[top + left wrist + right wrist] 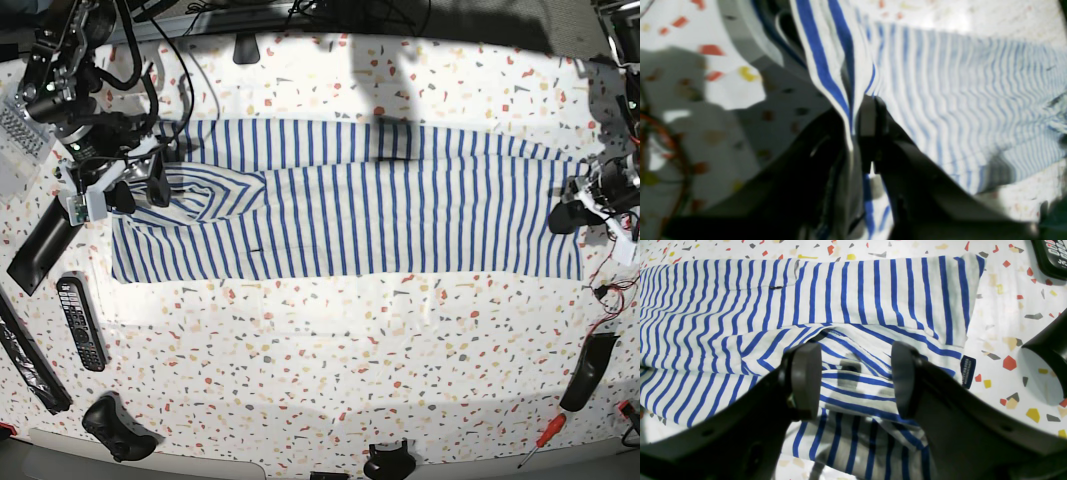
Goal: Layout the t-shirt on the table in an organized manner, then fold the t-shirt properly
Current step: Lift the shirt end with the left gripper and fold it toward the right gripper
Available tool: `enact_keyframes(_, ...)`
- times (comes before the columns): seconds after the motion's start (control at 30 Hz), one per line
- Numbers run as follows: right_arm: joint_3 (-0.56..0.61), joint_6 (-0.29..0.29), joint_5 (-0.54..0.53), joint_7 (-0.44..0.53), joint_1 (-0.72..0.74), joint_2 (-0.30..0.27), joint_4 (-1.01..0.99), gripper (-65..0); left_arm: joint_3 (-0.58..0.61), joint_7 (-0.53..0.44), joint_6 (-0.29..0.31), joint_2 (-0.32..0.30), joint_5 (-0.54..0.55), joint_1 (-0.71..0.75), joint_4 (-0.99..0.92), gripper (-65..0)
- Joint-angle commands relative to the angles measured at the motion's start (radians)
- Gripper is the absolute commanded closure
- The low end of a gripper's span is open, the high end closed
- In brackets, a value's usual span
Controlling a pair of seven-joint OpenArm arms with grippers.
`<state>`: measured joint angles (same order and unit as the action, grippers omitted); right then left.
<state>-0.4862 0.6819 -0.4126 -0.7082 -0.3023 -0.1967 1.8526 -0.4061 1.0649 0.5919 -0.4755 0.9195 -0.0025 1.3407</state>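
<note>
Your striped t-shirt (350, 200) lies stretched in a long band across the middle of the terrazzo worktop (330, 360), running from about 9 o'clock to 3 o'clock in the base view. Most of it is flat; near the 9 o'clock end the cloth is bunched into a twisted fold.

Your left pincer (862, 133) sits at the 3 o'clock end of the band in the base view. In its wrist view the jaws are pressed together on a pinched ridge of the t-shirt, which rises between them toward 12 o'clock; that view is blurred, so the exact part of the garment held is hard to tell.

Your right pincer (857, 380) hangs over the bunched end, its two fingers (805, 380) well apart with striped cloth showing between them, and nothing is gripped. A small dark tag (968, 371) lies at the shirt's edge, toward 3 o'clock from that pincer.

A black remote control (80, 322) lies on the worktop at about 8 o'clock, apart from the shirt.
</note>
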Motion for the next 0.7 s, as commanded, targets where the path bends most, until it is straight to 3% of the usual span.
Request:
enact_keyframes(0.0, -0.005, 0.01, -0.015, 0.019, 0.006, -0.011, 0.022, -32.1, -0.005, 0.01, 0.008, -0.009, 0.057, -0.014, 0.038, 0.0)
enact_keyframes(0.13, -0.005, 0.01, -0.015, 0.019, 0.006, -0.011, 0.022, -32.1, -0.005, 0.108, 0.008, 0.047, 0.133, -0.014, 0.149, 0.0)
enact_keyframes(0.27, -0.005, 0.01, -0.015, 0.02, 0.006, -0.011, 0.022, -32.1, -0.005, 0.196, 0.008, 0.14, 0.191, -0.014, 0.261, 0.0)
enact_keyframes(0.5, -0.005, 0.01, -0.015, 0.02, 0.006, -0.011, 0.022, -32.1, 0.002, 0.203, 0.009, 0.333, 0.154, -0.005, 0.295, 0.0)
enact_keyframes(0.67, -0.005, 0.01, -0.015, 0.02, 0.006, -0.011, 0.022, -32.1, 0.091, 0.19, 0.012, 0.388, 0.129, 0.021, 0.295, 0.0)
